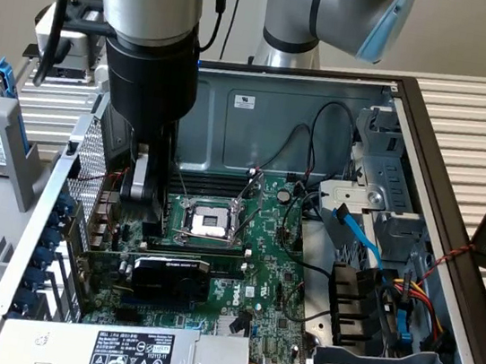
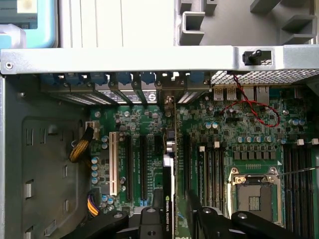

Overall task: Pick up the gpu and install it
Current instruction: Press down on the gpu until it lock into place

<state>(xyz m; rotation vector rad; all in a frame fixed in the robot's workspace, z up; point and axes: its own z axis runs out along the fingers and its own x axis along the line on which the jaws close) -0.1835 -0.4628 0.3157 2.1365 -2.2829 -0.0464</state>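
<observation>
The gpu (image 1: 171, 276) stands on edge in a motherboard (image 1: 258, 266) slot, its bracket toward the case's rear wall. The gripper (image 2: 172, 219) hangs directly above the card, fingers (image 2: 149, 219) open and clear of its top edge.

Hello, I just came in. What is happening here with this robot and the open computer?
A robot arm is working inside an open desktop computer case. The small graphics card with a black cooler shroud and green board stands on edge in an expansion slot of the large green motherboard, below the empty processor socket. The black gripper hangs just above the board, near the card's bracket end. In the wrist view the card runs straight between the gripper's fingers. Whether it is fully seated cannot be told.
</observation>
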